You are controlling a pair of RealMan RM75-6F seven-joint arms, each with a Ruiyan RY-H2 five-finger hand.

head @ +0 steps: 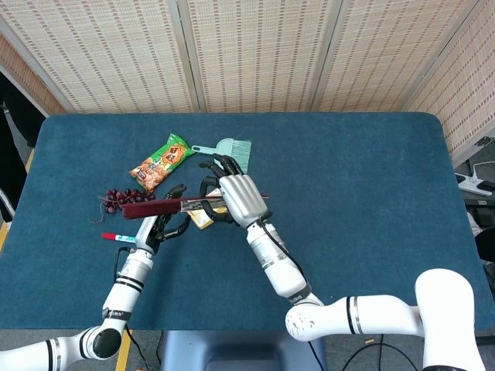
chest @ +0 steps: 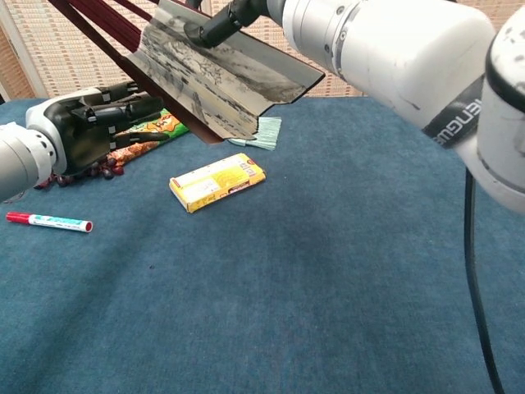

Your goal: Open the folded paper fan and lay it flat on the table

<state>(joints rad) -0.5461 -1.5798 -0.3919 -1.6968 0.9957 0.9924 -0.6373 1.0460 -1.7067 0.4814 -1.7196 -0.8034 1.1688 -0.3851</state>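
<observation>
My right hand holds the paper fan up above the table. The fan is partly spread: a few grey ink-painted folds show in the chest view, and its dark red ribs stick out to the left. In the chest view the right hand's dark fingers press on the paper at the top. My left hand hangs just left of the fan with its fingers apart, their tips at the fan's lower red edge. Whether they touch it is unclear. In the head view the left hand sits under the ribs.
On the blue table, a yellow box lies below the fan and a red-capped marker at the left. A snack bag, dark grapes and a teal brush lie behind the hands.
</observation>
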